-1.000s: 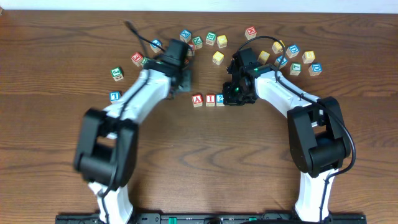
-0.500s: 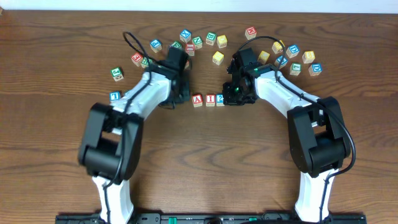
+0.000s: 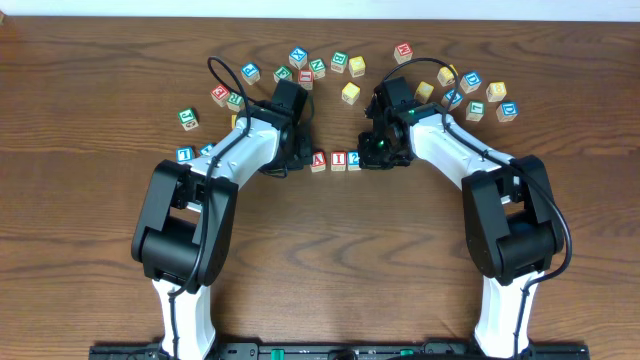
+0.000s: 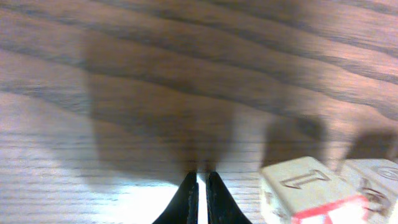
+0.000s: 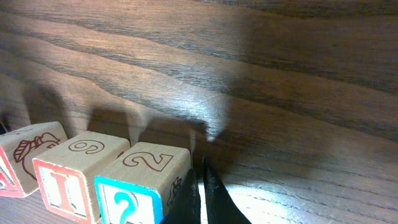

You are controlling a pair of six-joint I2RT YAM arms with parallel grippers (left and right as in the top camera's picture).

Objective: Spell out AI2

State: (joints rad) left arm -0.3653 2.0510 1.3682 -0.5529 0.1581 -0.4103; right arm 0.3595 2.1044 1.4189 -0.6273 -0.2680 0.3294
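Three cubes stand in a row at the table's middle: the red A cube (image 3: 318, 160), the red I cube (image 3: 338, 159) and the blue 2 cube (image 3: 353, 160). My left gripper (image 3: 300, 157) is shut and empty, low over the wood just left of the A cube (image 4: 305, 190); its tip (image 4: 201, 175) stands apart from that cube. My right gripper (image 3: 369, 157) is shut too, its tip (image 5: 202, 167) against the right side of the 2 cube (image 5: 140, 180). In the right wrist view the I cube (image 5: 74, 174) and the A cube (image 5: 25, 158) sit to the left of the 2 cube.
Loose letter cubes lie in an arc at the back: a blue one (image 3: 299, 56), a green one (image 3: 340, 62), a red one (image 3: 403, 52), a yellow one (image 3: 350, 93), several at the right (image 3: 475, 95). A green cube (image 3: 188, 118) and a blue cube (image 3: 184, 154) sit at the left.
My left gripper has swung down and to the right, ending close beside the A cube. The right arm and the three cubes have stayed put.
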